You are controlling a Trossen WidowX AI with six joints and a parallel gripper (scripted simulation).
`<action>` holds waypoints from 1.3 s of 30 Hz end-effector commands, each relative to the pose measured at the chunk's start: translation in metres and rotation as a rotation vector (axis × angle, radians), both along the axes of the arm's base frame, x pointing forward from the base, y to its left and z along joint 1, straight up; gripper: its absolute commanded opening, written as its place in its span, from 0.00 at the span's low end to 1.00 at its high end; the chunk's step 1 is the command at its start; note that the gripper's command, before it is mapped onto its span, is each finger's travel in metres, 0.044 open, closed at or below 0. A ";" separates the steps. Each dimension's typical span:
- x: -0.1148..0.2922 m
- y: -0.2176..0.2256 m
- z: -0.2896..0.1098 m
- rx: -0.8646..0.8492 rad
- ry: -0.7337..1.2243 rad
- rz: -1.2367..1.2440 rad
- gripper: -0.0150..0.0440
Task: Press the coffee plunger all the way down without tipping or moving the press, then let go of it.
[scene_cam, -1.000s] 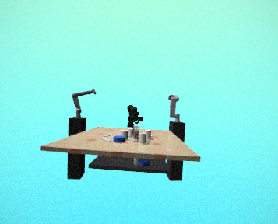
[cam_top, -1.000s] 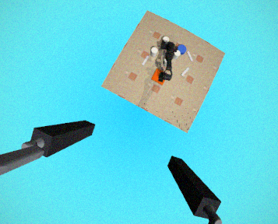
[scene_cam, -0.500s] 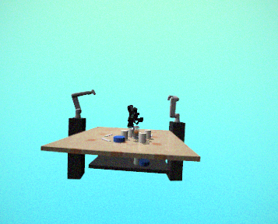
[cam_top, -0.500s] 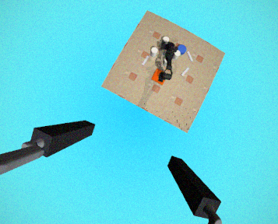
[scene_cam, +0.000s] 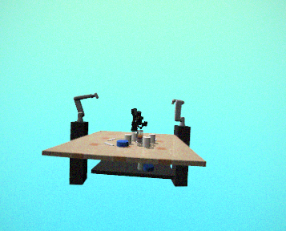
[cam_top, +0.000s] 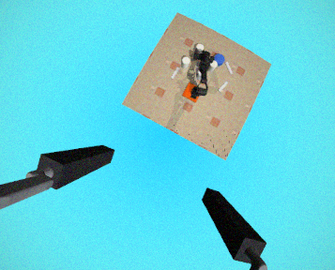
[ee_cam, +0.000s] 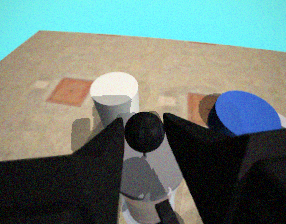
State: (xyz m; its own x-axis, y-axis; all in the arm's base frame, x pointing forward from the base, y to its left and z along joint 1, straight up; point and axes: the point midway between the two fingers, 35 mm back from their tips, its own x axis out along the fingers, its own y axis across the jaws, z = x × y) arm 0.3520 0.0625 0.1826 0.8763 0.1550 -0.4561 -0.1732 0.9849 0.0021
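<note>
My gripper [ee_cam: 143, 121] is shut on the black round plunger knob [ee_cam: 144, 134] in the wrist view, one dark finger on either side. Only a very short bit of rod shows under the knob. The grey lid [ee_cam: 161, 162] of the press lies just below, partly shaded. Part of the clear body shows under the lid, with a dark handle [ee_cam: 167, 212] at the bottom edge. The rest of the press is hidden by the fingers. The press [scene_cam: 139, 135] stands upright in the exterior view, below my black arm [scene_cam: 137, 116]. The fingers are too small to make out there.
A white cylinder [ee_cam: 114, 86] [cam_top: 199, 47] stands beyond the press, and another white cylinder [cam_top: 186, 61] stands to one side. A blue round object [ee_cam: 244, 112] [cam_top: 219, 59] [scene_cam: 122, 143] is at the right in the wrist view. White bars [cam_top: 229, 67] [cam_top: 223, 86] lie on the table [cam_top: 175, 37].
</note>
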 end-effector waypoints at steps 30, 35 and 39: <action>0.001 0.000 -0.001 -0.001 0.006 0.000 0.72; 0.001 0.000 -0.001 -0.001 0.006 0.000 0.94; 0.001 0.000 -0.001 -0.001 0.006 0.000 1.00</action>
State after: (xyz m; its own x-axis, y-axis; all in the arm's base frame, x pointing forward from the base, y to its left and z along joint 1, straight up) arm 0.3531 0.0629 0.1819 0.8738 0.1545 -0.4611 -0.1732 0.9849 0.0018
